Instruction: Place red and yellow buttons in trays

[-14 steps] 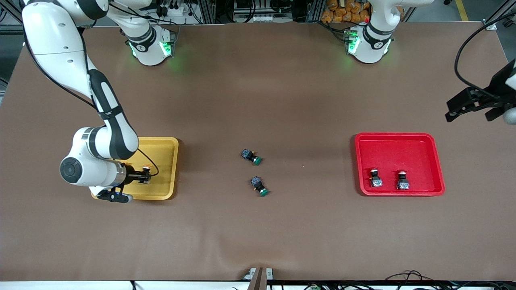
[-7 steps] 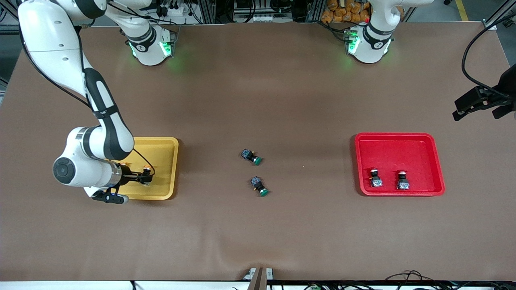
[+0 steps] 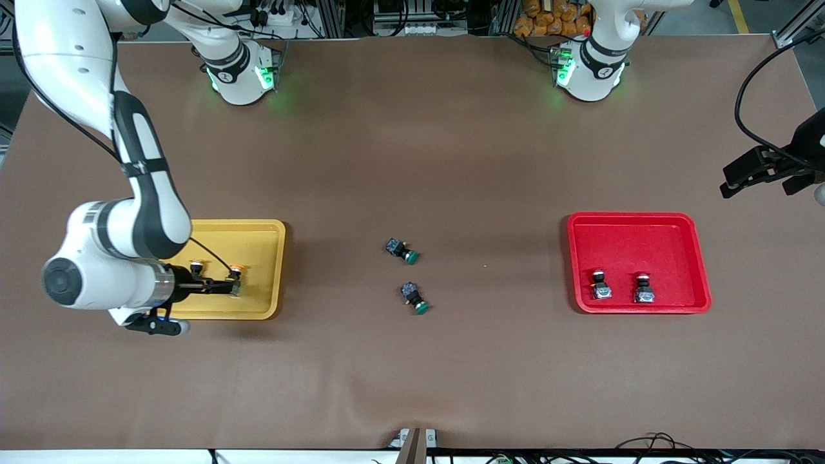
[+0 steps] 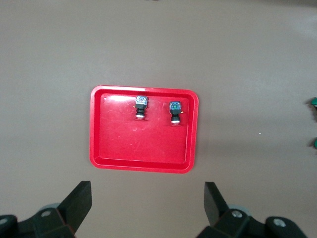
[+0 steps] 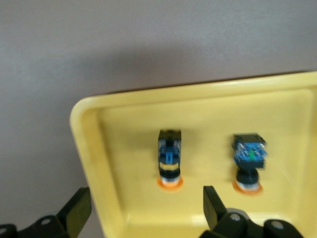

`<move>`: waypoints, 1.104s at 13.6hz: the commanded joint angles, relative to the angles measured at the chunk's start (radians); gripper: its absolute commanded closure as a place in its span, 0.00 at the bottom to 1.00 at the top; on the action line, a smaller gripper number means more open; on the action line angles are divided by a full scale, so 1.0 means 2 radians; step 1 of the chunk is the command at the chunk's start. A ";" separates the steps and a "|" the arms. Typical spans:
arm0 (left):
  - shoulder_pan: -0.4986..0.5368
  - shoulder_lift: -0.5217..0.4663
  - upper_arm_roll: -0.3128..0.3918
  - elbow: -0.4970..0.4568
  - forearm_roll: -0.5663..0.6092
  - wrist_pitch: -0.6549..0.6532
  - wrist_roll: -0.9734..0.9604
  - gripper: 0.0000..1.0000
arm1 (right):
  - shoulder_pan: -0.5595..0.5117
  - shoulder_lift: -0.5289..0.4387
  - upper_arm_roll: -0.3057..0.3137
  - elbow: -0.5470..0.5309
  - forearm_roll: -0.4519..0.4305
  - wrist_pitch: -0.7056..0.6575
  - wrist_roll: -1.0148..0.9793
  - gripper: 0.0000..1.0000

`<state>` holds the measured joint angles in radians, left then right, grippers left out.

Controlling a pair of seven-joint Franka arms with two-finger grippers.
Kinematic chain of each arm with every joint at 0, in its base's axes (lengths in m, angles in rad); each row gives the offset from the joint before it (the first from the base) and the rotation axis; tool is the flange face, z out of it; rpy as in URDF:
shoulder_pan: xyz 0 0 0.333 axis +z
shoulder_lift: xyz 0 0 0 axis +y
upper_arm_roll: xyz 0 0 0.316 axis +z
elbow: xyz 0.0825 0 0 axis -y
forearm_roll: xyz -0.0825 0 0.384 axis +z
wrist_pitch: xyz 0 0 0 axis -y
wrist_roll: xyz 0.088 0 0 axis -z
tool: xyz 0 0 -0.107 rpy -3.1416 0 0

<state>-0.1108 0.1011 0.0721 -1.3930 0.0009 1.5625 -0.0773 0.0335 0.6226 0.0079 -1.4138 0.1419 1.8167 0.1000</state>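
Brown tabletop (image 3: 412, 161): two trays, six buttons.
Yellow tray (image 3: 264, 270) holds two yellow buttons (image 5: 170, 163); red tray (image 3: 638, 232) holds two red buttons (image 3: 601, 285); two green buttons (image 3: 403, 250) lie between the trays. Left end effector (image 4: 146, 203) and right end effector (image 5: 143, 210) both stand apart, empty.

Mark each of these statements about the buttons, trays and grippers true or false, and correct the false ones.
1. The red tray holds two buttons. True.
2. The right gripper is shut on a yellow button. False: its fingers are open, and both yellow buttons stand free in the yellow tray.
3. The two green buttons lie in the red tray. False: they lie on the table, between the trays.
4. The left gripper is open, holding nothing. True.
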 commanded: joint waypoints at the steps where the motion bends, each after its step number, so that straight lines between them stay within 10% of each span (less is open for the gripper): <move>1: -0.005 0.001 0.002 0.007 0.000 -0.004 -0.003 0.00 | -0.017 -0.003 -0.001 0.082 -0.013 -0.084 -0.002 0.00; 15: -0.006 -0.004 -0.002 0.009 0.003 -0.002 -0.003 0.00 | -0.044 -0.168 0.008 0.171 -0.059 -0.268 -0.003 0.00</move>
<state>-0.1175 0.0988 0.0682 -1.3835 0.0019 1.5635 -0.0785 -0.0369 0.3399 0.0055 -1.0796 0.0333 1.3273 0.0881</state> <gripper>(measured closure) 0.000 0.000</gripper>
